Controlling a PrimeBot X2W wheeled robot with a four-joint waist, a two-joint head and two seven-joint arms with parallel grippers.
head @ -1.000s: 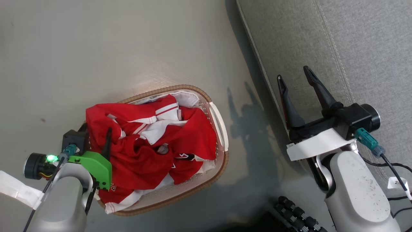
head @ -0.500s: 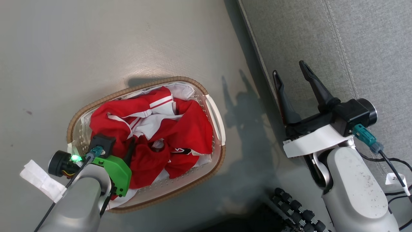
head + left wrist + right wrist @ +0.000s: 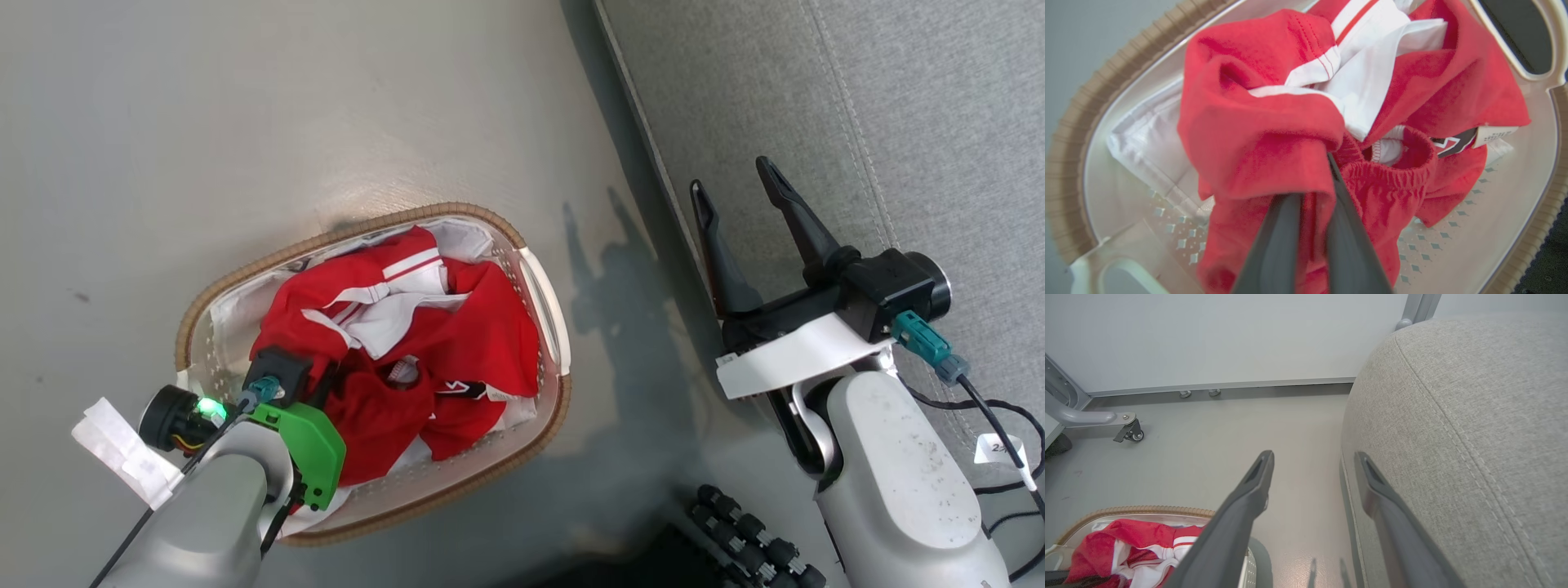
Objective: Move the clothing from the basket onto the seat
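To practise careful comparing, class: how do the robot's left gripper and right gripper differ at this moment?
The left gripper is shut, pinching a red garment; the right gripper stands open and empty. The left gripper reaches into the laundry basket; the right gripper hangs beside the sofa seat edge. Both have two long dark fingers.

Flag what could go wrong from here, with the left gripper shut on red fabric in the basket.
The left gripper pinches only a thin fold of red clothing, which may slip on lifting. The elastic-waisted red garment is bunched against that fold and could drag out, dropping on the floor short of the sofa seat.
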